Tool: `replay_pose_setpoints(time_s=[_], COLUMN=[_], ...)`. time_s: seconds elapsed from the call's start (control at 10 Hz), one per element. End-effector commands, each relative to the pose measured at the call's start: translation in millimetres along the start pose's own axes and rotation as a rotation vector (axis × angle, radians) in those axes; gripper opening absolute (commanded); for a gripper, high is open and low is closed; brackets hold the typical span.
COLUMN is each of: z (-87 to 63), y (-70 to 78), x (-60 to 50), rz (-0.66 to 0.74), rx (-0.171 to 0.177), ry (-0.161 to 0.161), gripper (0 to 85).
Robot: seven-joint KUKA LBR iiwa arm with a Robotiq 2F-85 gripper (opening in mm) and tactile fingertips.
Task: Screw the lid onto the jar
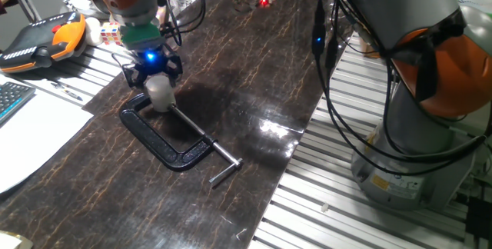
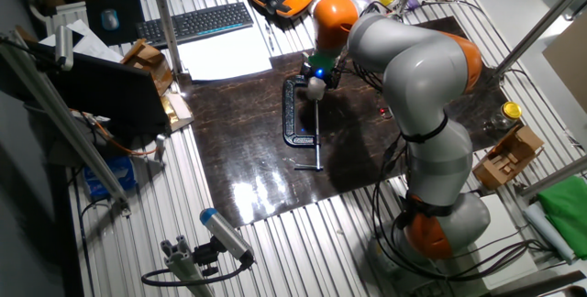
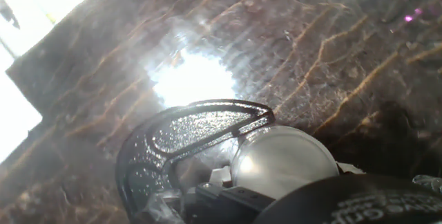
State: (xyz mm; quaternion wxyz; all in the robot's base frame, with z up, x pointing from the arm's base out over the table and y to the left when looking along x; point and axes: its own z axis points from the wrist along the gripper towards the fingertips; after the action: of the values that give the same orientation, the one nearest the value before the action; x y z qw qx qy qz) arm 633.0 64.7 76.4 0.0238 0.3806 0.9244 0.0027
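I hold the gripper closed on the lid, seated atop the jar in the clamp; next I'd twist it tight.

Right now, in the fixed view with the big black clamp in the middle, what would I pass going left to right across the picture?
Orange and black handheld controller → the hand with the whitish jar under it → black C-clamp → the clamp's metal handle bar → the robot's grey base.
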Motion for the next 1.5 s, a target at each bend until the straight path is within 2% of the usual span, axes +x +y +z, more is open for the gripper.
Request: replay_pose_setpoints(time_s=[0.0,0.2,0.4,0.8,1.4], z=[0.4,0.4,1.0,-0.3,1.2], y=[0.1,-0.1,0.0,-0.2,0.0], x=[0.0,-0.1,-0.3,-0.6,-1.2], rz=[0.224,0.34,0.427,0.606,0.798], rx=[0.004,-0.006,-0.012,-0.003,0.002], ry=[-0.008,-0.024,-0.027,-0.041,-0.03], gripper=[69.3,69.7,70.0,69.7,69.7])
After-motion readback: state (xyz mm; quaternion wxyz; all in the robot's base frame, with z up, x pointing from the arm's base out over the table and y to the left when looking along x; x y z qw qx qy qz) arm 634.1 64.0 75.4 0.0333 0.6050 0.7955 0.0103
